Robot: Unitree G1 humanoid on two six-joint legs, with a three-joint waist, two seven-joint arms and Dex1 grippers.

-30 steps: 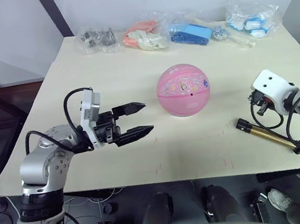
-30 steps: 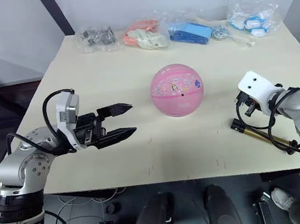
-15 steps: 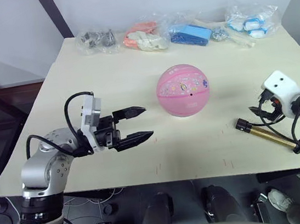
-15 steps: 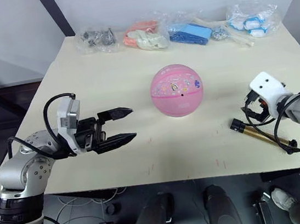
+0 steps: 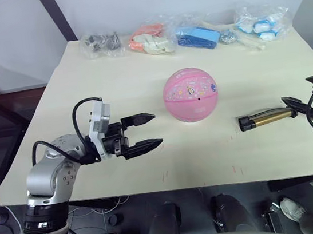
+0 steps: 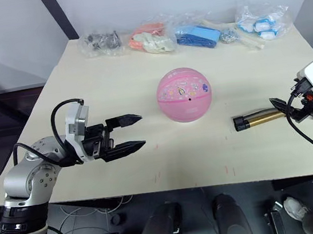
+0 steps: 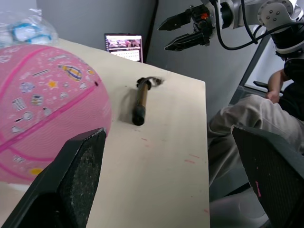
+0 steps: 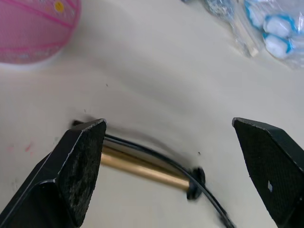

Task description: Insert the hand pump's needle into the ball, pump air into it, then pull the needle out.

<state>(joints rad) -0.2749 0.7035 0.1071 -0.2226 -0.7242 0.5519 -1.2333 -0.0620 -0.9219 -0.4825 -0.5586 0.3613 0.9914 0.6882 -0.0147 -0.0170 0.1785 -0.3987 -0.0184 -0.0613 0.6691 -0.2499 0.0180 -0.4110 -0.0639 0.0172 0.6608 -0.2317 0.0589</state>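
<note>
We see both grippers spread wide, holding nothing: left gripper [image 5: 146, 133] faces the ball [image 5: 191, 94] (gap between), right gripper [image 6: 294, 109] by the hand pump [image 6: 259, 118].

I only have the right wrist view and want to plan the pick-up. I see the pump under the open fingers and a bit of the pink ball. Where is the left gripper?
Observer: The left gripper is open on the ball's left side, aimed toward it and apart from it.
Operator: Which way does the ball's valve face?
Observer: The black valve dot is on the side turned toward the robot, near the middle as the head camera sees it.
Operator: How does the pump lie relative to the ball?
Observer: The pump lies flat on the table to the ball's right, with one black end pointing toward the ball and not touching it.
</note>
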